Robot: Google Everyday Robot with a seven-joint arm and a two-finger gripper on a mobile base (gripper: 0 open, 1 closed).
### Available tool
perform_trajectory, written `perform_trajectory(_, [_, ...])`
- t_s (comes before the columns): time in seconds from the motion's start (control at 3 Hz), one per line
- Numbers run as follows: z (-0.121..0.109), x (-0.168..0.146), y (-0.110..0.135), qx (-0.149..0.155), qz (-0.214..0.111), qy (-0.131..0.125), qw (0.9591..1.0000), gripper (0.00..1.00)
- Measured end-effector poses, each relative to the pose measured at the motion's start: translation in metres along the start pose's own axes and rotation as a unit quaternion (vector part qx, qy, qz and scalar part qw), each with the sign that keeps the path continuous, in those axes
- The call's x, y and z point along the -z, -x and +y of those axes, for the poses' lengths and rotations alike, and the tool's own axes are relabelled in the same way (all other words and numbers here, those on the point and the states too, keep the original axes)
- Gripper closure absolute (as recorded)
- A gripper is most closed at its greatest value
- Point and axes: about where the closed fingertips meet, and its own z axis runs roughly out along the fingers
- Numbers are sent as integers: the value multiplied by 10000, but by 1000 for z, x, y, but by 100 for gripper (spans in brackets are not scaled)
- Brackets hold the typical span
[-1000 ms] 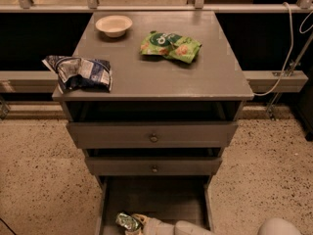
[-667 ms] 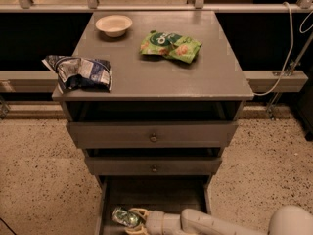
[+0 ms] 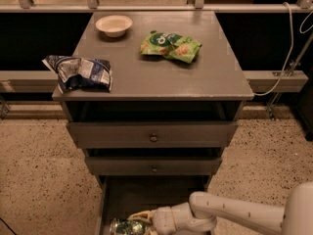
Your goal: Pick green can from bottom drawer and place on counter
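Observation:
The green can (image 3: 123, 227), shiny green and silver, is held up above the open bottom drawer (image 3: 146, 195) at its front left, at the lower edge of the camera view. My gripper (image 3: 138, 219) reaches in from the right, well above the drawer floor, and is closed around the can's right side. My white arm (image 3: 230, 214) runs off to the lower right. The counter (image 3: 146, 77) is the grey top of the cabinet, well above the can.
On the counter lie a crumpled blue-and-white bag (image 3: 80, 72) at the left edge, a small white bowl (image 3: 114, 25) at the back, and a flat green snack bag (image 3: 170, 46) right of centre. Two shallower drawers (image 3: 152, 135) with round knobs overhang the bottom drawer. Speckled floor lies on both sides.
My arm has risen and the gripper has closed on the can. The can has been lifted up with the gripper.

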Motion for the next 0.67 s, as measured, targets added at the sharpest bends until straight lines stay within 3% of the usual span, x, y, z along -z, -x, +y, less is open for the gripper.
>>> perform_trajectory(0.33, [6, 4, 16, 72, -166, 208, 9996, 100])
perform_trajectory(0.67, [7, 2, 12, 68, -57, 149, 9998, 100])
